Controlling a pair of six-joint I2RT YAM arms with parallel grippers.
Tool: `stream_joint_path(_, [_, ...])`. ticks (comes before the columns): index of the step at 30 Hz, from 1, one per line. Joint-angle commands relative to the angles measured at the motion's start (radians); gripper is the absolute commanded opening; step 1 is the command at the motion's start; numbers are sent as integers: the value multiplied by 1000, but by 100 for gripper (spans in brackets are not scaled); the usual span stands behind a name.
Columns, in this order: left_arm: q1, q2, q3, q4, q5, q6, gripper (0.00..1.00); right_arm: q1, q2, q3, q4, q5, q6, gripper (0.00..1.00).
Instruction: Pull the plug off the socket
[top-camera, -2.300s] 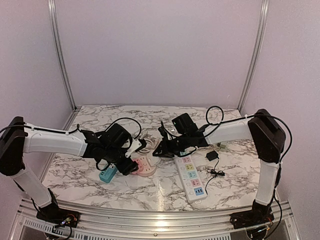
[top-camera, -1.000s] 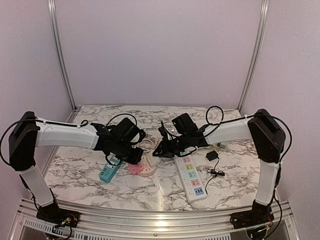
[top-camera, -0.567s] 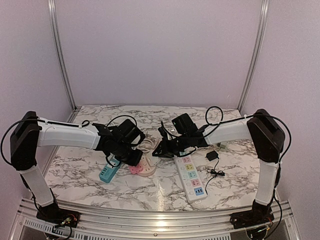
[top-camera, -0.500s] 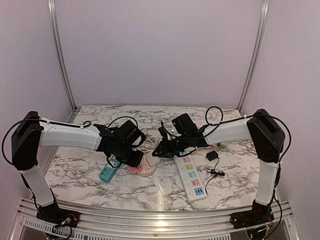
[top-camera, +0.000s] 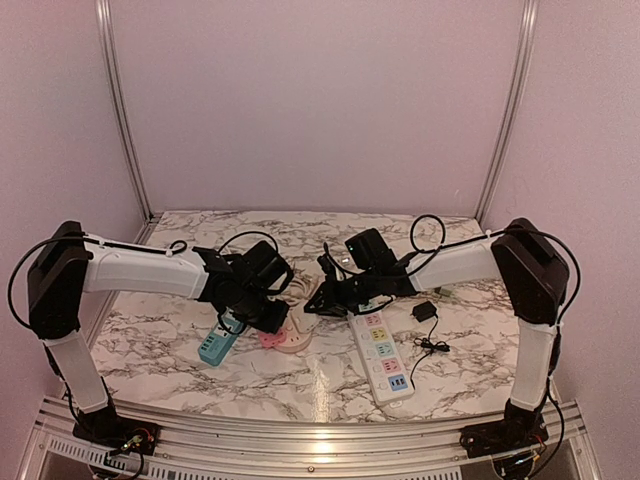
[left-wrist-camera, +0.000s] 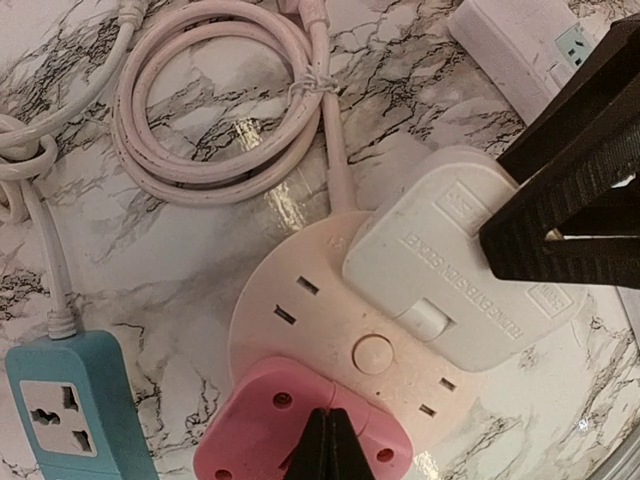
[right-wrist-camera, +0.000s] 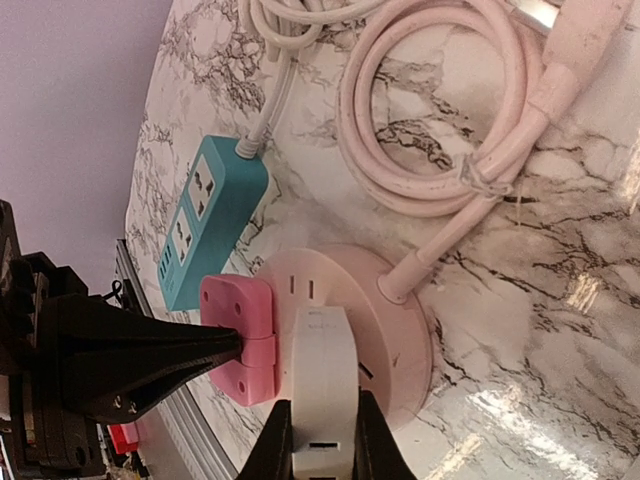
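A round pale-pink socket (left-wrist-camera: 310, 330) lies flat on the marble, also seen in the right wrist view (right-wrist-camera: 395, 330) and from above (top-camera: 293, 340). A white plug (right-wrist-camera: 323, 365) sits in its top face (left-wrist-camera: 450, 265). My right gripper (right-wrist-camera: 322, 408) is shut on that plug, one black finger on each side. A pink adapter block (left-wrist-camera: 255, 435) is plugged in at the socket's near rim (right-wrist-camera: 238, 340). My left gripper (left-wrist-camera: 328, 420) is shut, its joined tips resting on the pink block. From above, both grippers meet over the socket, left (top-camera: 272, 320) and right (top-camera: 315, 303).
A teal power strip (top-camera: 215, 346) lies just left of the socket. A long white power strip (top-camera: 383, 355) lies to its right, with a small black adapter (top-camera: 424, 312) and thin cable beyond. The socket's pink cable (left-wrist-camera: 220, 110) is coiled behind it.
My left gripper has turned and closed, bringing its fingertips together on the pink block. The right gripper has stayed shut on the white plug, barely moving.
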Motion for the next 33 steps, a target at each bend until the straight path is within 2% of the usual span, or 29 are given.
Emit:
stream_joint_path(1, [-10,61,-11,-87,-32,-5,0,-6,22,1,49,-31,29,0])
stream_joint_path(33, [-43,78,-69,-64,-55,-27,0,-41,-11,30,100,-86,98,0])
